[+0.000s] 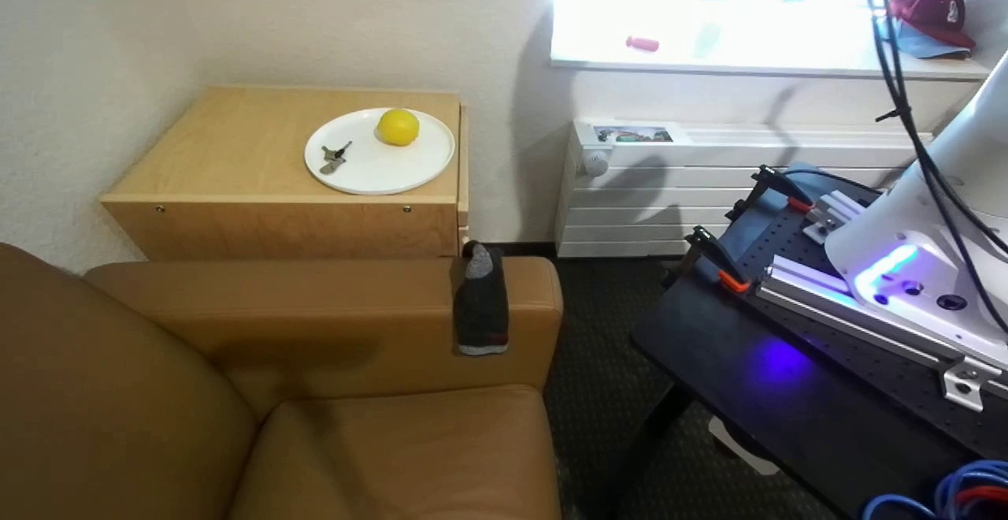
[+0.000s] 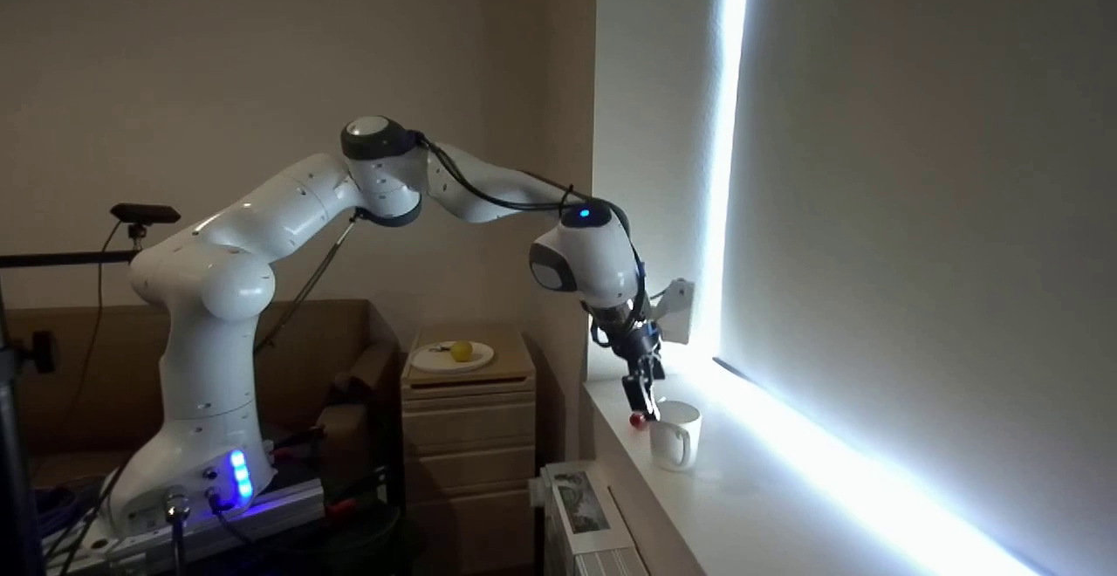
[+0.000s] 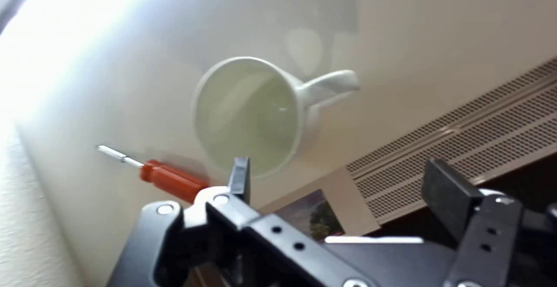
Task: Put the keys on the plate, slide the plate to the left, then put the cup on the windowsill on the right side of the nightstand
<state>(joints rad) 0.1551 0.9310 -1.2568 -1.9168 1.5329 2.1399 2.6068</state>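
- I look at the windowsill: the white cup stands upright on it, near to its room-side edge.
- Above this windowsill is the gripper, close to the cup; its jaws are spread wide from each other. Whether a finger touches the cup, I cannot tell.
- Also on the windowsill, just beside the cup, lies a screwdriver with a red handle; in the wrist view the gripper covers the end of this handle.
- Well apart from the windowsill stands the nightstand, and on its top rests the plate.
- The keys are on the plate, on the part farther from the windowsill.
- A yellow fruit sits also on the plate, on the part nearer to the windowsill.
- Under the windowsill there is a white radiator.
- In an exterior view, a dark red cap is farther along the windowsill.
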